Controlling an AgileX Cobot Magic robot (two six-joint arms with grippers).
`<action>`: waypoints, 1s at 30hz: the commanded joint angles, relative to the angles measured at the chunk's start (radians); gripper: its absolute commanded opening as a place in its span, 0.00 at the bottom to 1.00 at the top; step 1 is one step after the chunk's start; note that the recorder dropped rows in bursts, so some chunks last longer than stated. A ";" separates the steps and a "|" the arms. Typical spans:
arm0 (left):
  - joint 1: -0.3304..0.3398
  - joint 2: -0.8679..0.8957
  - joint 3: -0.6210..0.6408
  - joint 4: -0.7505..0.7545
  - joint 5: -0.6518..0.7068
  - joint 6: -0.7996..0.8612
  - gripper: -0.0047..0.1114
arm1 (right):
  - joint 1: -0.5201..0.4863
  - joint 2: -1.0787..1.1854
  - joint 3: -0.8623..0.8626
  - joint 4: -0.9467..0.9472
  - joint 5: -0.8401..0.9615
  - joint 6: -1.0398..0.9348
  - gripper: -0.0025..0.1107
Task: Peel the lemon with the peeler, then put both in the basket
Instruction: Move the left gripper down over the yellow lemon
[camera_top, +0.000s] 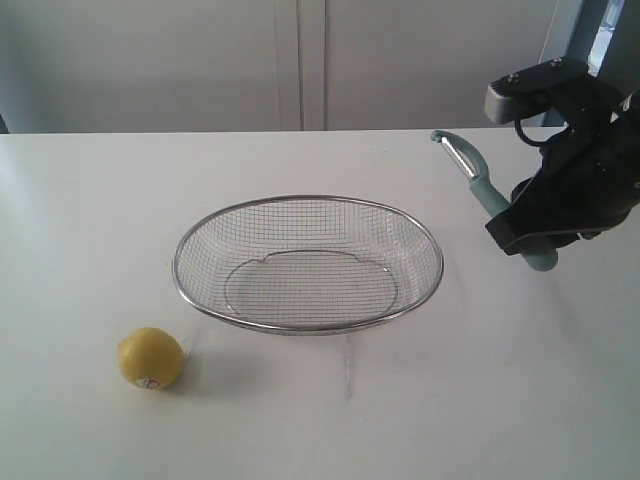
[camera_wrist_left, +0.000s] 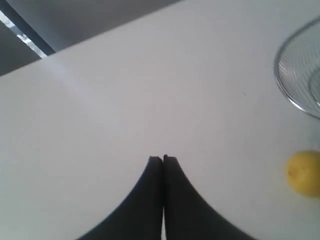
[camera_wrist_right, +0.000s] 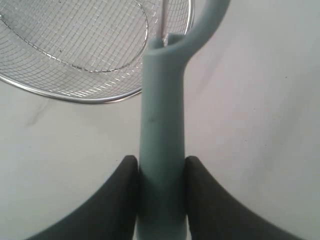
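Right wrist view: right tool (camera_wrist_right: 161, 167) clamped on peeler (camera_wrist_right: 162, 90); left tool (camera_wrist_left: 163, 159) together, empty. Peeling seemingly unstarted; next, likely secure lemon (camera_top: 151, 357).

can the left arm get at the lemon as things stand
Probably yes: the lemon lies alone on bare table, clear of the basket, with nothing over it. The left pincer is shut and empty, so it must open first.

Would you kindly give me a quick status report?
Right claw shut on peeler, beside basket. Left claw shut, empty. Lemon on table, unpeeled. Nothing in the way.
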 joint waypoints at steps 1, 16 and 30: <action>-0.052 0.101 -0.058 -0.179 0.089 0.194 0.04 | -0.001 -0.009 0.005 0.006 -0.014 -0.011 0.02; -0.057 0.343 -0.229 -0.539 0.237 0.601 0.04 | -0.001 -0.009 0.005 0.006 -0.014 -0.011 0.02; -0.057 0.579 -0.355 -0.654 0.286 0.725 0.04 | -0.001 -0.009 0.005 0.006 -0.014 -0.011 0.02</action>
